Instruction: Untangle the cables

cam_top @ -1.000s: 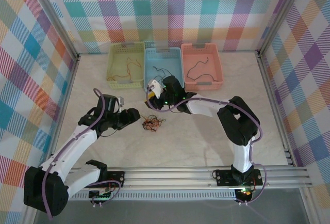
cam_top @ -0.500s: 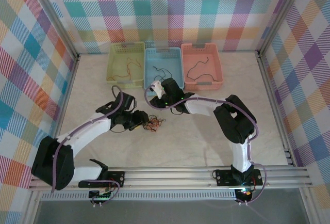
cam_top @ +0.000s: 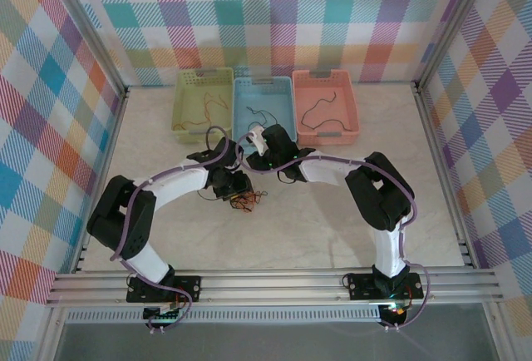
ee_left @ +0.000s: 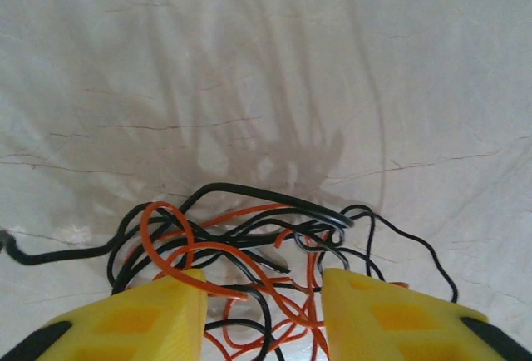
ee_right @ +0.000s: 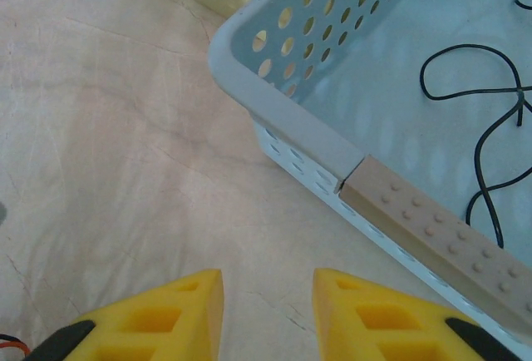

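Left hand (ee_left: 264,299) — fingers apart, not closed on anything. The tips straddle the near side of the tangled cables (ee_left: 249,249), with red-orange and black loops running between them. The heap lies on the pale tabletop (ee_left: 266,61).

Right hand (ee_right: 268,299) — fingers apart and empty, above bare tabletop, just beside the near corner of the blue basket (ee_right: 291,132).

You lose the cables (ee_left: 249,244) at the left wrist view's lower edge, between the fingers (ee_left: 141,315) of the left end effector (ee_left: 262,294), and the right wrist view crops most of the basket (ee_right: 283,120).
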Tool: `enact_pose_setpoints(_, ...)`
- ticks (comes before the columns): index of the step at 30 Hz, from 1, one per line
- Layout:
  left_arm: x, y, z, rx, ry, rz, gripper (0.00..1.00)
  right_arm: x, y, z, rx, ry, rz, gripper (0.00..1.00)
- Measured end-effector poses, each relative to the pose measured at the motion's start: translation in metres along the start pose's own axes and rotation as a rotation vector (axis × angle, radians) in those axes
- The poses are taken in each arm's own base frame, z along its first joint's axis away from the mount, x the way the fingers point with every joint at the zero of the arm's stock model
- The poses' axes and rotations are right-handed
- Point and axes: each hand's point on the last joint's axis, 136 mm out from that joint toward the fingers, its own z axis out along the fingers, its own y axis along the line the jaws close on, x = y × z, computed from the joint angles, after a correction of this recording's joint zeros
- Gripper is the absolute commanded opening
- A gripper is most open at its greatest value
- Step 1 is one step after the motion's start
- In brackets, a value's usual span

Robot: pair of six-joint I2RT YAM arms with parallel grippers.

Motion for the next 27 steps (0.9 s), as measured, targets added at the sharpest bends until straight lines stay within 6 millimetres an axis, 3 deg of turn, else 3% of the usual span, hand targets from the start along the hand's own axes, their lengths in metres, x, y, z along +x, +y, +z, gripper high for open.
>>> enact_pose_setpoints(8, -0.003, 0.003, 0.000, -0.017, -0.019, -0.005, 0.23, 0.000, 0.000, 0.000, 0.000, 0.000, 0.000, 0.35)
enact_pose_setpoints(18, 0.000, 0.010, 0.002, -0.033, -0.023, -0.006, 0.16, 0.000, 0.000, 0.000, -0.001, 0.000, 0.000, 0.35)
enact_pose_setpoints(23, -0.002, 0.010, -0.005, -0.024, -0.046, -0.003, 0.14, 0.000, 0.000, 0.000, -0.001, 0.000, 0.001, 0.35)
enact_pose_setpoints(27, -0.004, 0.007, -0.013, -0.010, -0.073, 0.004, 0.05, 0.000, 0.000, 0.000, -0.001, 0.000, 0.003, 0.35)
